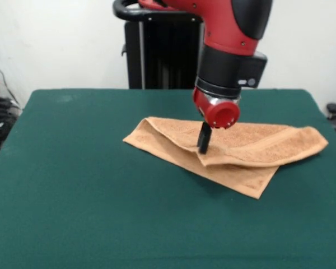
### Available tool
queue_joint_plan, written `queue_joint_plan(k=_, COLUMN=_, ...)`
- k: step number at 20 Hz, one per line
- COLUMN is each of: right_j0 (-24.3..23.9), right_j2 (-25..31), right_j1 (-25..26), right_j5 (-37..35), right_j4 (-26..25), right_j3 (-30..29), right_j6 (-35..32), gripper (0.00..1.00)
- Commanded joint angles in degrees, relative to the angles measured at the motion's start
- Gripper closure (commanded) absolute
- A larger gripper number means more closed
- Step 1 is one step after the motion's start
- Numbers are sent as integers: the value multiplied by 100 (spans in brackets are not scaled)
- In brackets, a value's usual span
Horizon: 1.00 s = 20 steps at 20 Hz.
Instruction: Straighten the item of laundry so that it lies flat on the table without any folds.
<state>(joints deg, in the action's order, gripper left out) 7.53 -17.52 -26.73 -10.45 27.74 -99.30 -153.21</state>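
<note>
The towel (235, 154) lies a little right of the middle of the table (73, 185), and it is far from flat: an upper layer is doubled over a lower one, so at least 2 layers show, with the folded lip running from the left corner across to the long tongue that reaches toward the table's right side. The lower layer pokes out in front as a pointed corner. I judge the task barely begun, since the whole fold must be opened out.

The gripper (204, 147) comes down onto the fold line near the towel's middle, its dark fingers touching the cloth (whether they pinch it or are spread, I cannot tell, because they read as 1 dark bar).

Room is generous in front and to the left, where wide green felt is free. The right tip lies near the table's right edge, so unfolding toward the near or left side looks safer.
</note>
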Motion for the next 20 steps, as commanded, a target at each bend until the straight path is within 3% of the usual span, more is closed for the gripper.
queue_joint_plan(k=1, right_j0=-367, right_j2=1005, right_j1=127, right_j5=-405, right_j4=-135, right_j3=-887, right_j6=-385, gripper=100)
queue_joint_plan(k=10, right_j0=-897, right_j2=1746, right_j1=-126, right_j5=-112, right_j4=-321, right_j3=-1886, right_j6=-300, gripper=100)
queue_joint_plan(k=17, right_j0=-1427, right_j2=2541, right_j1=-549, right_j5=-405, right_j4=-212, right_j3=-2555, right_j6=-269, gripper=100)
queue_joint_plan(k=20, right_j0=-1376, right_j2=2633, right_j1=-754, right_j5=-579, right_j4=-132, right_j3=-2682, right_j6=-413, gripper=100)
